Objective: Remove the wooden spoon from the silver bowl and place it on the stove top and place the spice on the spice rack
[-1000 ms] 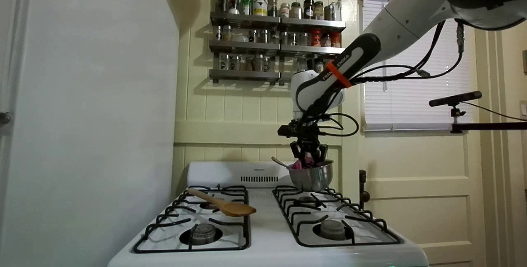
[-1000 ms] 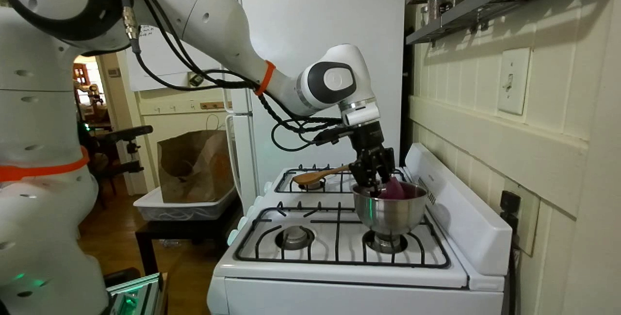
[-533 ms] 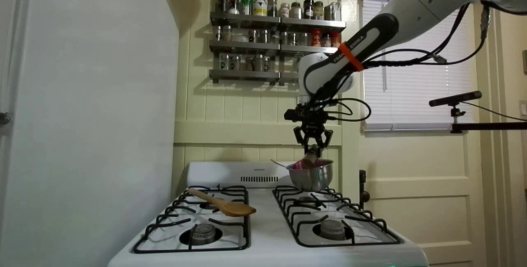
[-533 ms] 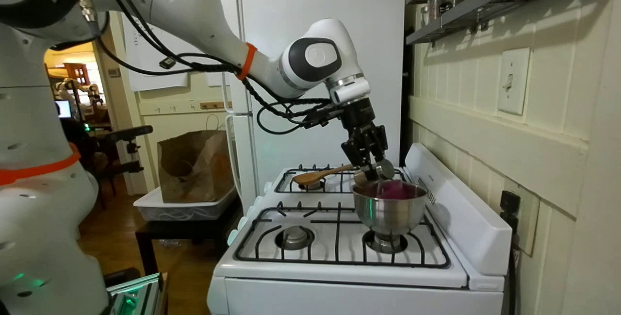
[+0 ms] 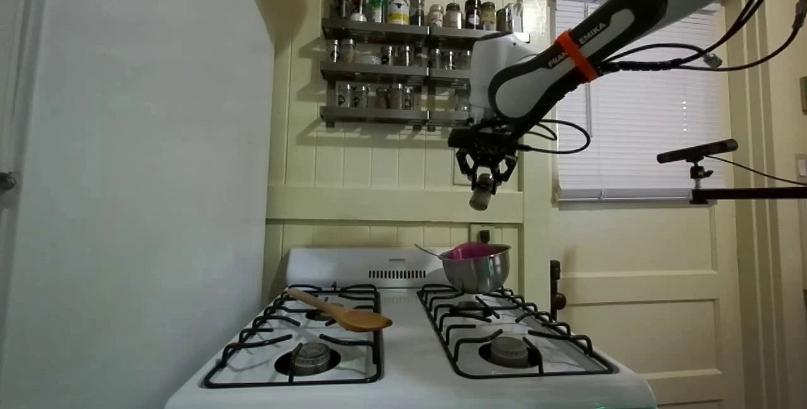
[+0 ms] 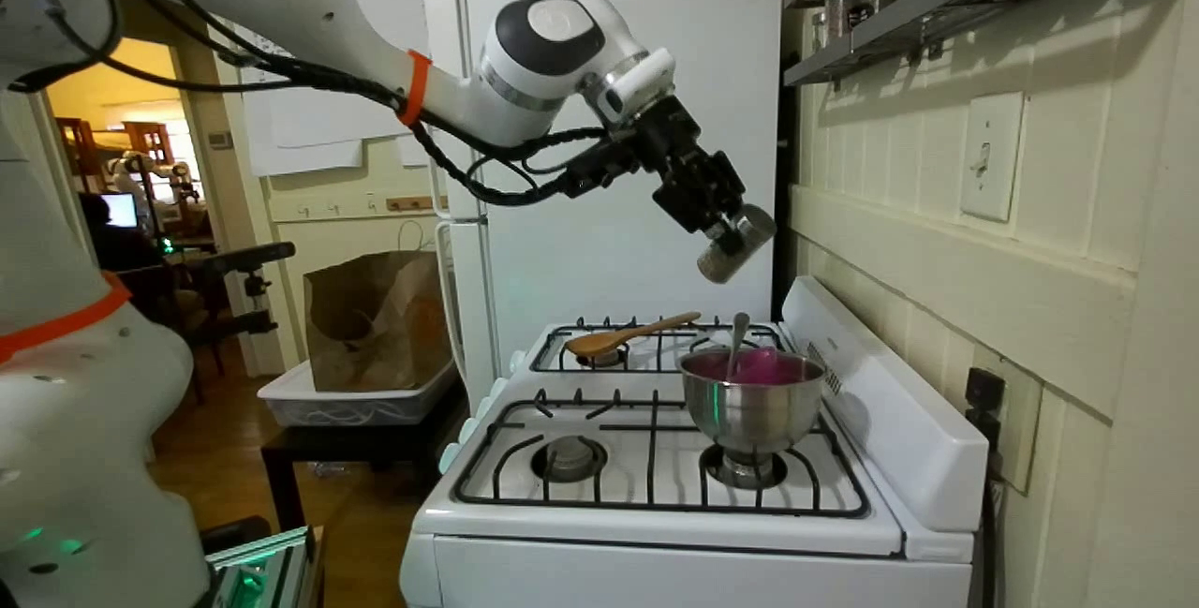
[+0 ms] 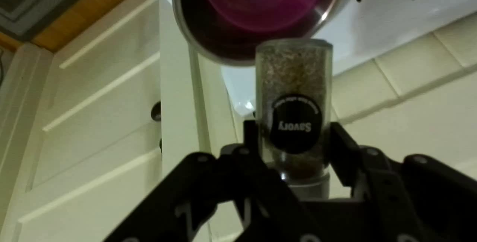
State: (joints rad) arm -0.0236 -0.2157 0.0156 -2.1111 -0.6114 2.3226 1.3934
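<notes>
My gripper (image 7: 293,128) is shut on the spice (image 7: 294,74), a clear jar labelled "Savory" that hangs tilted in the air above the stove. Below it, in both exterior views, the silver bowl (image 6: 749,416) stands over a back burner. The wooden spoon (image 5: 356,319) lies across the grate on the far side from the bowl, on the stove top (image 5: 403,352), its head toward the front. On the wall, higher than the gripper, is the spice rack (image 5: 375,72), grey tiers filled with jars. The arm covers its right part in that view.
Inside the bowl sit a pink cup (image 6: 763,366) and a metal spoon (image 6: 738,346) whose handle sticks out over the rim. A tall white refrigerator (image 6: 628,140) stands beyond the stove. The stove's white backguard (image 5: 340,264) rises along the wall.
The gripper has risen out of the bowl, carrying the spice jar up and clear of the rim. The arm has risen and tilted. Bowl and wooden spoon stay where they were.
</notes>
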